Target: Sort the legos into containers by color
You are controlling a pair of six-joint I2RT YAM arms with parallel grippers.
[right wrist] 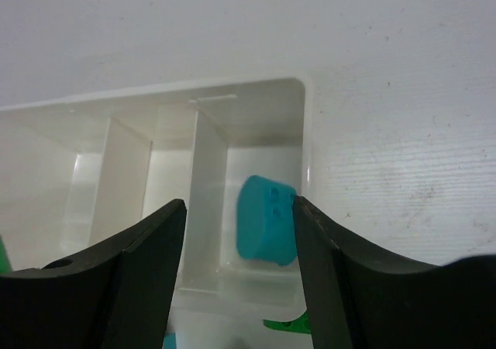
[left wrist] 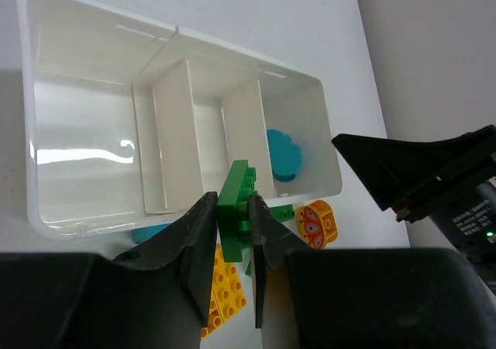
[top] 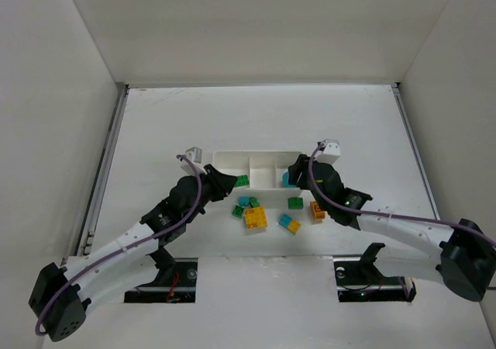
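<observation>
- Left gripper (left wrist: 232, 202): jaws narrow, clamped on a green brick (left wrist: 235, 180). The brick stands on edge between the fingers, with its studs toward the right of the wrist view.
- In the top view the held brick sits at the near wall of the tray (top: 232, 157), toward the left half. I can't tell whether it is over the rim or just outside it.
- Right gripper (right wrist: 239, 202): jaws apart, nothing held. It hangs over the right end compartment (right wrist: 267, 124).
- The cyan brick (right wrist: 266, 221) lies inside that right end compartment, between the divider and the tray's end wall. The right finger's edge overlaps it in the wrist view, and I can't tell whether they touch.
- The tray is one low white piece with three compartments in a row. It sits on the white table (top: 155, 132) between the two grippers.
- The other loose bricks are on the table just in front of the tray, all outside it.
- Left cluster: large yellow brick (top: 255, 218), with a green piece (top: 237, 211) beside it on the left, and a cyan piece (top: 244, 202) and a second green piece (top: 254, 202) just behind it. They are packed close.
- Right group: lone green brick (top: 295, 202) nearest the tray and an orange brick (top: 318, 210) beside the right arm. In front of them, a cyan-and-yellow pair (top: 290, 223) lies touching.
</observation>
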